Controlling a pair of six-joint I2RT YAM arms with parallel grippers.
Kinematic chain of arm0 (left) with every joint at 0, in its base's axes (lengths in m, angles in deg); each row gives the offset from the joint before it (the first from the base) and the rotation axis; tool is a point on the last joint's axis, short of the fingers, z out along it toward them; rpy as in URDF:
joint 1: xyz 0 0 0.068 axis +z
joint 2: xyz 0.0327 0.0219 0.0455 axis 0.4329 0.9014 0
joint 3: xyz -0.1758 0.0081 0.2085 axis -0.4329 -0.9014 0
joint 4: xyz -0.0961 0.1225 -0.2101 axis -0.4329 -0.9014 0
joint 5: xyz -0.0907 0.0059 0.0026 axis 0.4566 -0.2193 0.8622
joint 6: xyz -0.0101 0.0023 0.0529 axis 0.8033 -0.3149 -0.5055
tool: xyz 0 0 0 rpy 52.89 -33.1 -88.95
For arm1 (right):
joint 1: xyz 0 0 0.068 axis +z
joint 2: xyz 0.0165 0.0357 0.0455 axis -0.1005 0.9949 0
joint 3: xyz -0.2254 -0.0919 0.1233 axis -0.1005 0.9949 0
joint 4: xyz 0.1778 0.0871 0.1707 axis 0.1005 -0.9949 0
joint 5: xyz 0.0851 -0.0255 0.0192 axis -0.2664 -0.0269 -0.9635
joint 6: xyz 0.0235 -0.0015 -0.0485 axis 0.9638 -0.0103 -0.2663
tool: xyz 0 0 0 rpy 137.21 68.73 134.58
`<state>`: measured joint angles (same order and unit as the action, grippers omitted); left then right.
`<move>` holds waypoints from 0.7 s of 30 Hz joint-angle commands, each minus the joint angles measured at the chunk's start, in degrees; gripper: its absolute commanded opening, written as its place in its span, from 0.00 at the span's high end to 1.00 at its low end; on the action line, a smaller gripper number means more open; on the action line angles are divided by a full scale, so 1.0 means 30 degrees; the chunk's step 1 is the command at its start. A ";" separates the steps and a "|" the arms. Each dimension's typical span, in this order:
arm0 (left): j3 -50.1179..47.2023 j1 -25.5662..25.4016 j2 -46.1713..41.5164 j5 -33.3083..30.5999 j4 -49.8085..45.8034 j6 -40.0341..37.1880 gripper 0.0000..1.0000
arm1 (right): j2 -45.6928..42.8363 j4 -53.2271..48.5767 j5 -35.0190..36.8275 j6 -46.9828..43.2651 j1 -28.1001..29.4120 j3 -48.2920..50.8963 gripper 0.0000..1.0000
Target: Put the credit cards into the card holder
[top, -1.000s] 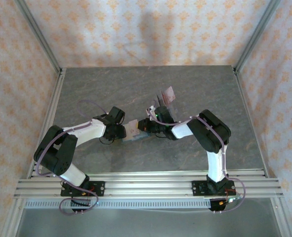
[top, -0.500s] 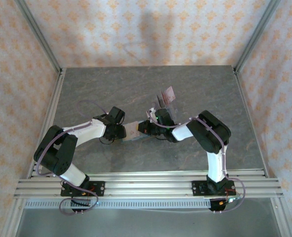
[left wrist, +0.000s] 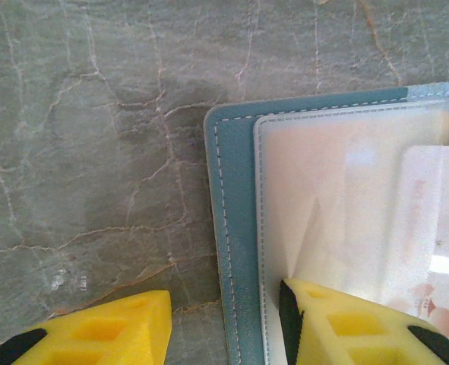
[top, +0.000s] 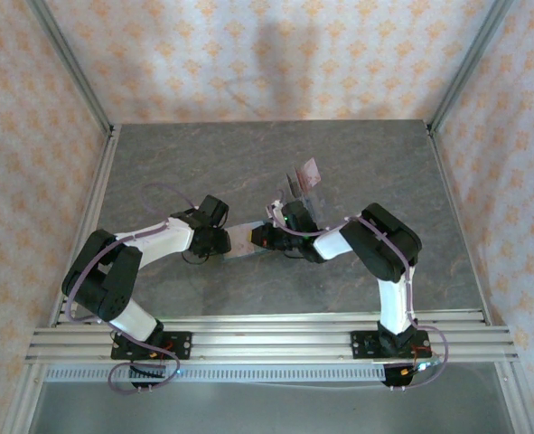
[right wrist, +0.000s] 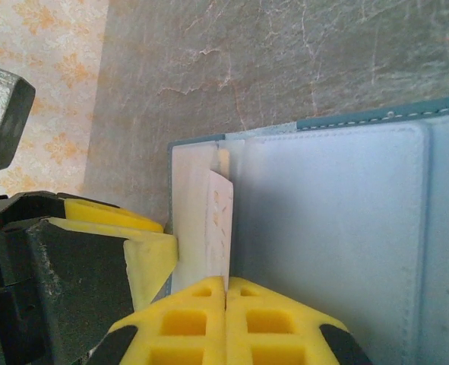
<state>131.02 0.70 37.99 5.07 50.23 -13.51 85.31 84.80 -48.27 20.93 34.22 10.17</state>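
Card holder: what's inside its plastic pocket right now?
A pale card is partway into the card holder's plastic pocket, its free end pinched by the right gripper. The frosted plastic hides how deep it reaches and whether another card lies underneath.

- Twin robot arms, the left arm (top: 154, 237) and the right arm (top: 386, 294), wear white shells between bulky black joints
- Lilac cables (top: 93, 262) loop along each limb
- Black bases (top: 149, 345) anchor both
- Yellow foam fingers (right wrist: 186, 323), pitted with square recesses, have black parts behind their tips
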 commanded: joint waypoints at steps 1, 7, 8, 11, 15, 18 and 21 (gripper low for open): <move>-0.0729 0.0161 0.1356 0.0138 -0.0198 0.0236 0.57 | 0.0487 -0.0985 -0.0121 -0.0406 0.0147 -0.0505 1.00; -0.0698 0.0166 0.1327 0.0140 -0.0204 0.0234 0.57 | 0.0832 -0.1225 -0.0267 -0.0471 0.0148 -0.1051 1.00; -0.0684 0.0157 0.1348 0.0140 -0.0209 0.0234 0.57 | 0.0868 -0.1214 -0.0257 -0.0420 0.0147 -0.1153 1.00; -0.0649 0.0169 0.1384 0.0155 -0.0183 0.0227 0.57 | 0.1040 -0.1207 -0.0254 -0.0422 0.0176 -0.1387 1.00; -0.0642 0.0144 0.1378 0.0195 -0.0198 0.0217 0.57 | 0.1364 -0.1240 -0.0309 -0.0432 0.0264 -0.1729 1.00; -0.0594 0.0162 0.1362 0.0255 -0.0222 0.0205 0.57 | 0.1666 -0.1333 -0.0415 -0.0432 0.0460 -0.2008 1.00; -0.0549 0.0165 0.1351 0.0369 -0.0216 0.0234 0.57 | 0.1903 -0.1427 -0.0399 -0.0477 0.0643 -0.2187 1.00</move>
<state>131.02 0.70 37.99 5.09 50.23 -13.51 89.05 82.59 -49.94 20.89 35.16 4.43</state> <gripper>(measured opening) 0.435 0.041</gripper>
